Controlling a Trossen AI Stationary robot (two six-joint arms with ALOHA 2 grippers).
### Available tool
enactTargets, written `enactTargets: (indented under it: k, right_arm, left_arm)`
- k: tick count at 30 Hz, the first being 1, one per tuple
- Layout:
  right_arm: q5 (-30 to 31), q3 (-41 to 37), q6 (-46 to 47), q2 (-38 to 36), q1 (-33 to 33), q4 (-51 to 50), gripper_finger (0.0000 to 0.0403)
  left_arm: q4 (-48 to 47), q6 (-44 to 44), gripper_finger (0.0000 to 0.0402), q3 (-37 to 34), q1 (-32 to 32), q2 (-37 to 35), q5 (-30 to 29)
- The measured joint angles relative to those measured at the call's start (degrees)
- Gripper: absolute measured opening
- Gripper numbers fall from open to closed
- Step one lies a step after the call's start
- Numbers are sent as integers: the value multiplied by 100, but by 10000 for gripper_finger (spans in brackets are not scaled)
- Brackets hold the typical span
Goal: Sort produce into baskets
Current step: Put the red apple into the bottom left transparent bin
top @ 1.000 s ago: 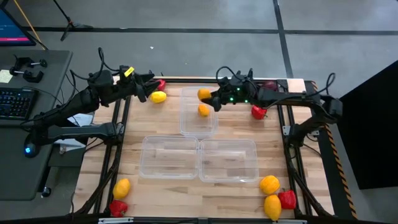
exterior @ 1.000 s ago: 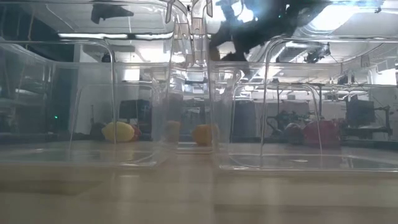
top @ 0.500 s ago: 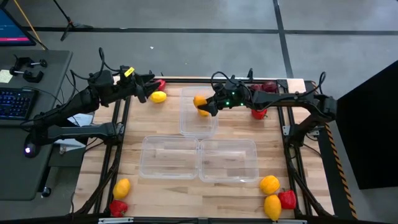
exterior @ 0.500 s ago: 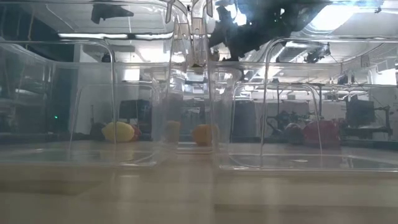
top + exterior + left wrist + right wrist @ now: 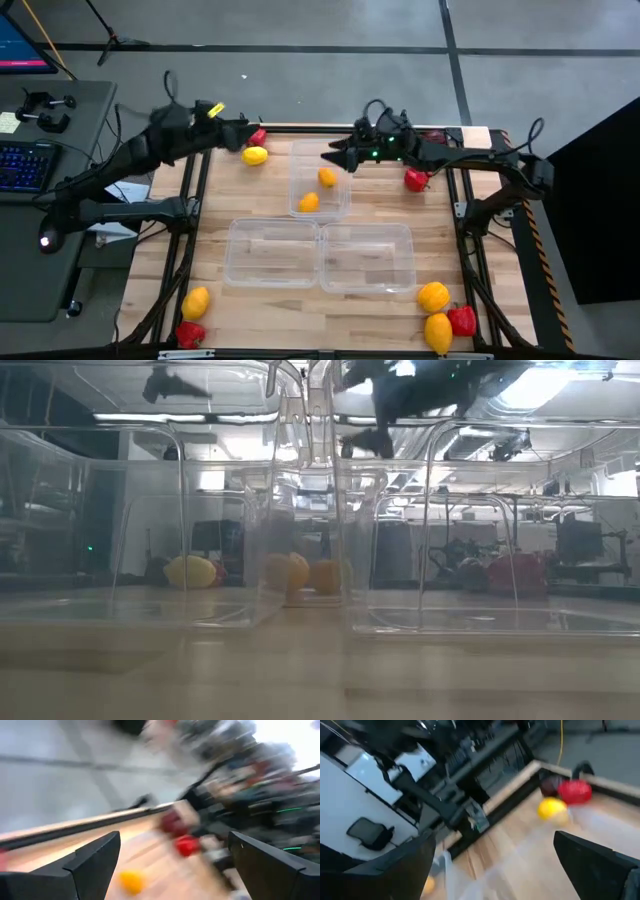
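Two orange citrus lie on the floor of the far clear basket. My right gripper hangs open and empty over that basket's far right corner. The two near baskets hold nothing. My left gripper is open and empty at the far left, well above a yellow lemon and a red pepper that rest on the table. In the left wrist view an orange citrus in the far basket lies ahead between the open fingers.
A red pepper and a dark maroon fruit lie at the far right. At the near left lie a yellow-orange piece and a red pepper. At the near right are an orange, a yellow piece and a red pepper.
My right gripper carried an orange citrus leftward over the far basket and opened. The citrus fell and now lies at the basket's near end beside the other one. The gripper has risen. My left gripper has moved a little toward the far edge.
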Motion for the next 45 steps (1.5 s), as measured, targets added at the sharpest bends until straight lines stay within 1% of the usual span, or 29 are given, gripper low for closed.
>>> enactTargets:
  k: [3,5,7,9,14,16,18,21,27,33,38,45]
  right_arm:
    - [12,0,-33,-135,-122,80,392]
    - [14,0,-36,-174,-201,63,392]
    - [25,0,-38,-196,-278,53,392]
    - [36,0,-33,-196,-331,29,392]
    - [31,0,-48,-197,-363,11,392]
    - [32,0,-51,-197,-361,9,392]
    - [31,0,-51,-197,-348,4,392]
    - [30,0,-51,-196,-348,-62,392]
    - [29,0,-49,-196,-346,-228,392]
    - [32,0,-51,-196,-346,-273,392]
    - [54,0,-56,-196,-346,-276,392]
    - [57,0,-97,-196,-346,-358,392]
  left_arm:
    - [-1762,229,355,953,477,742,-210]
    - [-2848,564,355,1364,847,1284,-358]
    - [-3463,818,355,1484,1238,1807,-492]
    - [-3771,849,355,1420,1524,2311,-525]
    - [-3632,836,355,1110,2027,3347,-765]
    - [-3300,735,355,1043,2146,3660,-913]
    - [-2968,736,355,954,2283,3892,-1053]
    - [-2575,754,355,874,2454,4248,-1092]
    - [-2488,959,355,869,2801,4842,-1323]
    - [-2383,811,355,869,2999,5092,-1282]
    - [-2389,711,355,871,3208,5438,-691]
    - [-2292,809,355,869,3261,5771,-753]
